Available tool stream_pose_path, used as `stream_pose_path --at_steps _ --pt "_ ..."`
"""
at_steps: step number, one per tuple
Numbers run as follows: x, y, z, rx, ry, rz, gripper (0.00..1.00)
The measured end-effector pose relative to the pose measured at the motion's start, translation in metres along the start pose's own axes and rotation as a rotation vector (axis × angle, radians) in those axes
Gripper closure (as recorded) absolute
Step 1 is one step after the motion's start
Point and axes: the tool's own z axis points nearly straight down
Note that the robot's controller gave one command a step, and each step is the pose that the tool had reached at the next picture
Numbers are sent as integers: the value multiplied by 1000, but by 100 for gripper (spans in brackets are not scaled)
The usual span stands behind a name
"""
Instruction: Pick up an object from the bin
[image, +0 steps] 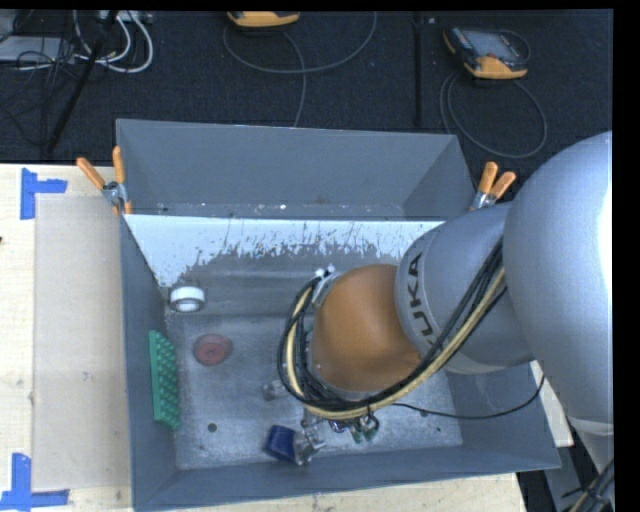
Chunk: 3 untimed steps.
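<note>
Hanging low by the near wall of the bin (290, 170), the claw (318, 440) has a small dark-blue block (280, 442) just beside it, toward the view's left, perhaps touching. How wide the claw stands cannot be told.

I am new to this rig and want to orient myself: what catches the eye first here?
The silver arm with its orange wrist cover reaches into the bin from the right. Its gripper is beside a small dark blue object at the near wall. A green studded plate, reddish disc and white cap lie at left.
</note>
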Motion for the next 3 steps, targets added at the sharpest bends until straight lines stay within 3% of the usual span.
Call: stream_pose_path --at_steps 1,2,3 --pt "-6 28 2 -1 1 159 0" --pt "-5 28 1 -1 5 163 100" --pt "-2 -47 -171 2 1 24 100"
